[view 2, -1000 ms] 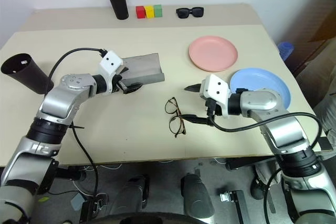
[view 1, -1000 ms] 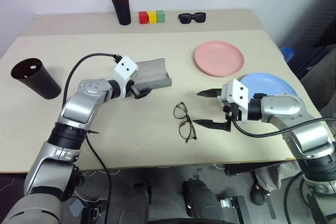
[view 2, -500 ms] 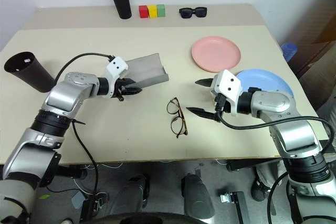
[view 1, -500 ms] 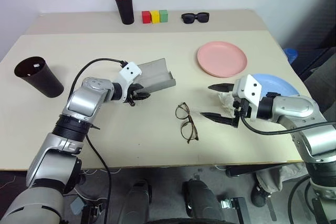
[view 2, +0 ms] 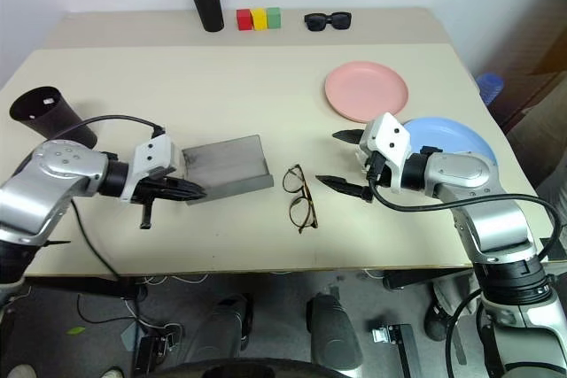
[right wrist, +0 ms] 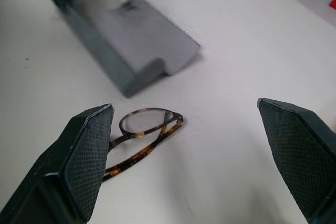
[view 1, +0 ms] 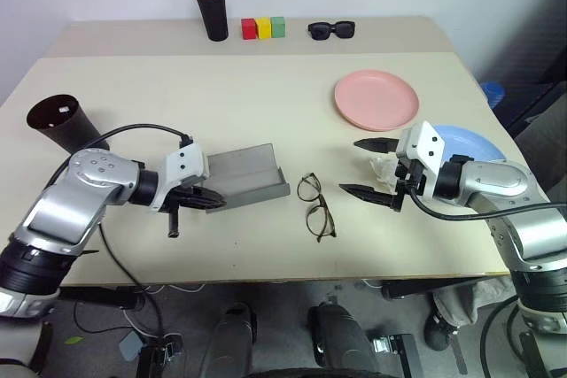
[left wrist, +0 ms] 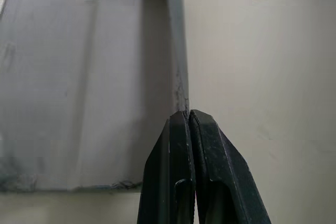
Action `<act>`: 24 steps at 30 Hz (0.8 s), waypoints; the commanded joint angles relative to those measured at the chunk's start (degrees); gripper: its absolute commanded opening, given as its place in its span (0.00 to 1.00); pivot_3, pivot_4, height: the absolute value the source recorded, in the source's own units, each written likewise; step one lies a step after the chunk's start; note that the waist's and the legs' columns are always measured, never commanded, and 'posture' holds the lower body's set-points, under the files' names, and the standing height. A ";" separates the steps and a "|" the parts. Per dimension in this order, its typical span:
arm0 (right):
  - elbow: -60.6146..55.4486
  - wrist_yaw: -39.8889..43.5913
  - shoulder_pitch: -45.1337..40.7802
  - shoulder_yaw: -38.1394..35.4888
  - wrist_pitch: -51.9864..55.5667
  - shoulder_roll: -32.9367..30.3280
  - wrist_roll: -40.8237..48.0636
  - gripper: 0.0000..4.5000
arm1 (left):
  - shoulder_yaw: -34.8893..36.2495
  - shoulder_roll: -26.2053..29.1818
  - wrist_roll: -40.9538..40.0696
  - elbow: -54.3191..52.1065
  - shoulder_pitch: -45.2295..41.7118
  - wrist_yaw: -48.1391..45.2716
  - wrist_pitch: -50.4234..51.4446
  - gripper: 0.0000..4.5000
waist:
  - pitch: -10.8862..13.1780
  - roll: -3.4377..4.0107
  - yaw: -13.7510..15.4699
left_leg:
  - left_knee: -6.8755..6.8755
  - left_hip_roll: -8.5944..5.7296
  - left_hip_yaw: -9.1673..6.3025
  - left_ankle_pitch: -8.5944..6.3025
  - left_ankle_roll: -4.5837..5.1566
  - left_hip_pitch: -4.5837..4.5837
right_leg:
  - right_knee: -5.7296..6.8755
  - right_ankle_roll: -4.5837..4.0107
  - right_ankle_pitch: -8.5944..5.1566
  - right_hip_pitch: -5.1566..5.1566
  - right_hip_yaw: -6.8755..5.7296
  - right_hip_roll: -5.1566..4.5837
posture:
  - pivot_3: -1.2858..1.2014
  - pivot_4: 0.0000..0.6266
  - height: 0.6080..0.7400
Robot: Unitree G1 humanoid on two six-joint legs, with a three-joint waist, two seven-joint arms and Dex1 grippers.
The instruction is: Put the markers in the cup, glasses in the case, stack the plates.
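From the head views, the case (view 1: 239,176) lies open on the bench (view 1: 266,95) with the left gripper (view 1: 209,202) at its near edge, fingers pressed together. Whether they pinch the edge cannot be told here. The glasses (view 1: 315,208) lie just beside the case, and the right gripper (view 1: 368,168) hovers near them with its fingers wide apart. The likely trouble is the thin frame: it lies flat, so the fingers could skid over it or push it along the bench, and a hard squeeze could bend it. The pink plate (view 1: 376,99) and the blue plate (view 1: 465,141) are unstacked, the blue one close under the right arm, where an elbow swing could knock it. The cup (view 1: 60,121) stands well apart at the left edge. A pen holder (view 1: 211,11), coloured blocks (view 1: 262,27) and sunglasses (view 1: 331,30) line the far side by a pale wall.

The left wrist view shows the closed fingers (left wrist: 181,145) meeting right at the case's thin wall, so a slip would let the case shift.

The right wrist view shows the glasses between the spread fingers (right wrist: 86,150), the case beyond. The bench is smooth and plain, giving little friction.
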 commanded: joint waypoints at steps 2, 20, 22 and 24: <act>-0.73 0.53 -1.52 0.48 0.28 1.01 1.20 1.00 | 0.65 1.01 2.03 -1.48 1.14 -0.38 -5.41 0.01 | 0.00 0.00 -0.11 | 0.00 0.00 0.00 0.00 0.01 0.00 | -0.03 0.00 0.00 0.01 0.00 0.01 | 0.52 0.24 1.00; -8.72 -11.17 -2.15 2.06 28.94 5.15 10.32 1.00 | -1.94 -6.45 9.62 17.66 -5.70 -1.79 -22.80 0.14 | -0.01 0.02 -0.28 | 0.00 0.00 0.00 -0.01 0.05 -0.01 | 0.00 0.01 0.01 -0.01 0.00 0.01 | 0.52 0.24 1.00; -8.28 -14.33 -3.12 1.29 33.47 6.88 11.65 1.00 | -0.87 -7.11 9.34 17.33 -5.93 -0.70 -23.08 0.30 | -0.01 0.02 -0.30 | 0.00 0.00 0.00 -0.01 0.05 -0.01 | 0.00 0.01 0.01 -0.02 0.00 0.02 | 0.52 0.24 1.00; -8.66 -15.60 -3.48 1.19 35.82 7.63 12.52 1.00 | 0.75 -7.83 7.83 16.13 -6.04 0.01 -23.11 0.52 | -0.01 0.02 -0.37 | 0.00 0.00 0.00 -0.01 0.05 -0.01 | 0.03 0.01 0.01 -0.03 0.00 0.02 | 0.52 0.24 1.00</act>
